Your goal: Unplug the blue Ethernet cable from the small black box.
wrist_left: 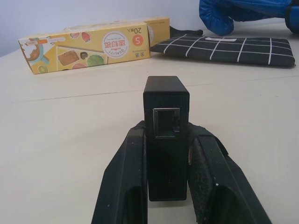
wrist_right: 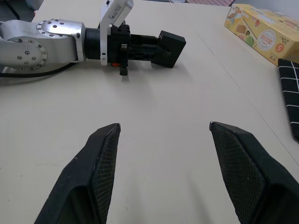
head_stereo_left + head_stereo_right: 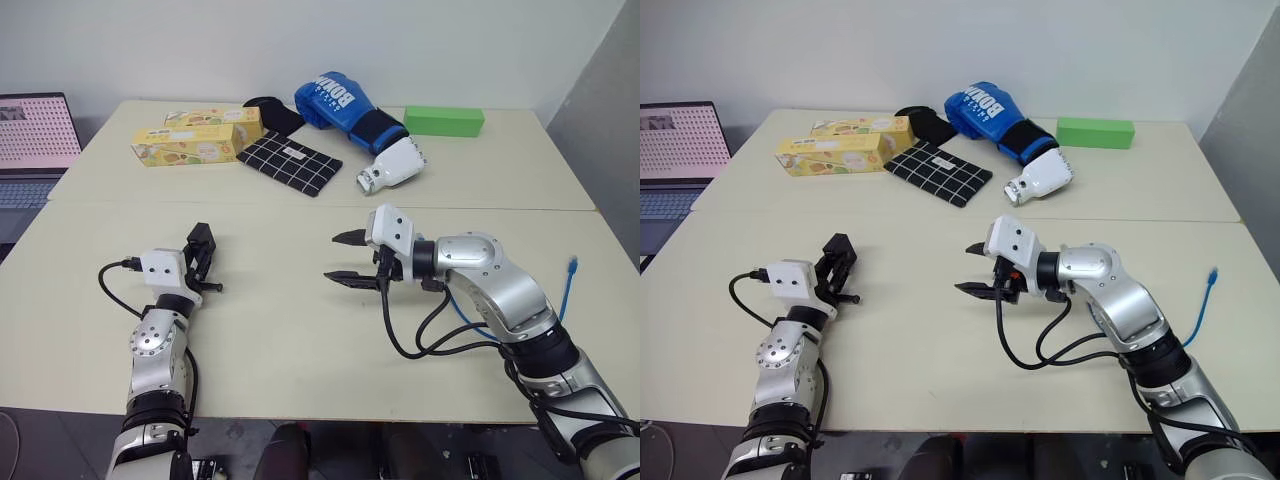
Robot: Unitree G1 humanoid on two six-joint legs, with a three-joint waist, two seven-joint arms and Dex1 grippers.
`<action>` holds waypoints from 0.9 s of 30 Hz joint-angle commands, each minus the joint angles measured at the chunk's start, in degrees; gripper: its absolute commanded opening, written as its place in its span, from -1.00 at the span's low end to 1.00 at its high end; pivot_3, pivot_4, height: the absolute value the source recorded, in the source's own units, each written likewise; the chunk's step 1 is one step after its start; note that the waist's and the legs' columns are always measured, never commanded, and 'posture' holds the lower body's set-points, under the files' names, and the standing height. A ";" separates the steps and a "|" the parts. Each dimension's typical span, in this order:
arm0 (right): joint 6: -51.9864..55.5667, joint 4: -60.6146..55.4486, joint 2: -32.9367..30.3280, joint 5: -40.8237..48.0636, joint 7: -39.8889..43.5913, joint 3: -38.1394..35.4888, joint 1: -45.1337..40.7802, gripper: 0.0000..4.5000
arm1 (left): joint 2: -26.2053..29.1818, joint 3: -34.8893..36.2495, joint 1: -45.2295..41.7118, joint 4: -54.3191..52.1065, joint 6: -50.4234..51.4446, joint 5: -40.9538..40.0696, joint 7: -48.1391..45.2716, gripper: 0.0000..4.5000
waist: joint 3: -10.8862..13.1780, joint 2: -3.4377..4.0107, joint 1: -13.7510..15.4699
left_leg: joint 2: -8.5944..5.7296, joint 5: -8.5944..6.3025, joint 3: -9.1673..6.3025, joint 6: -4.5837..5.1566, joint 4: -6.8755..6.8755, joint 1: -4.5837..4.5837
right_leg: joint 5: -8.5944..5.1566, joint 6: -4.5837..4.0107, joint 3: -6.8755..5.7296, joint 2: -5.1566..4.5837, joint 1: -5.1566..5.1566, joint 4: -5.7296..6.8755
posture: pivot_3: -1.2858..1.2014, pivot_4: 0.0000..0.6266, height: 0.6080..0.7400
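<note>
The left gripper [image 3: 203, 262] is clenching the small black box [image 1: 166, 140], its port empty, while the right gripper [image 2: 163, 163] is hanging released near it and the blue cable [image 3: 568, 285] is lying well apart on the table top by the right arm.

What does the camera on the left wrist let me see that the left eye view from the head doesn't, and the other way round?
Left wrist view: the empty port on the small black box, clamped between the left gripper's fingers.

Left eye view: the blue Ethernet cable lying loose by the table's right edge, the open right gripper, a green block and a laptop.

Both: the yellow carton, the black checked cloth and the blue boxing glove.
</note>
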 commanded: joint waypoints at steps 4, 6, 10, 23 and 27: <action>0.62 -1.02 -0.12 -0.42 0.41 -0.80 -1.58 0.44 | -1.29 1.34 0.95 1.79 1.48 -3.30 -1.71 -0.16 | -0.07 0.10 -0.14 | -0.01 0.00 -0.02 0.00 -0.02 0.06 | 0.00 0.00 -0.01 0.02 0.03 0.02 | 0.03 -0.52 1.00; 0.79 -1.16 -0.16 -0.40 0.39 -0.84 -1.53 0.44 | -1.21 1.25 1.51 0.97 2.19 -3.67 -2.18 0.04 | -0.09 0.14 -0.17 | -0.01 0.00 0.00 0.00 -0.03 0.08 | 0.00 0.00 0.01 0.02 0.03 0.02 | 0.03 -0.52 1.00; 1.20 -1.56 -0.21 -0.22 0.25 -1.05 -1.39 0.44 | -0.82 1.45 3.49 -2.67 5.06 -4.10 -1.37 0.43 | -0.09 0.14 -0.20 | -0.01 0.00 0.02 0.00 -0.02 0.08 | 0.00 0.00 0.03 0.02 0.04 0.02 | 0.03 -0.52 1.00; 8.67 -8.33 -6.53 6.29 0.80 -9.90 5.87 0.44 | 13.52 4.36 24.02 -44.81 42.72 -11.47 -3.73 0.69 | -0.07 0.11 -0.53 | 0.10 -0.01 -0.19 0.02 -0.09 0.10 | 0.00 -0.01 0.08 0.02 0.03 0.04 | 0.03 -0.52 1.00; 8.75 -7.62 -10.87 7.71 2.36 -13.93 8.59 0.44 | 18.49 7.32 24.38 -49.62 45.70 -13.75 -7.28 0.69 | -0.07 0.09 0.02 | 0.09 -0.01 -0.20 0.03 -0.05 0.12 | 0.00 -0.01 0.02 0.06 0.17 0.00 | 0.03 -0.52 1.00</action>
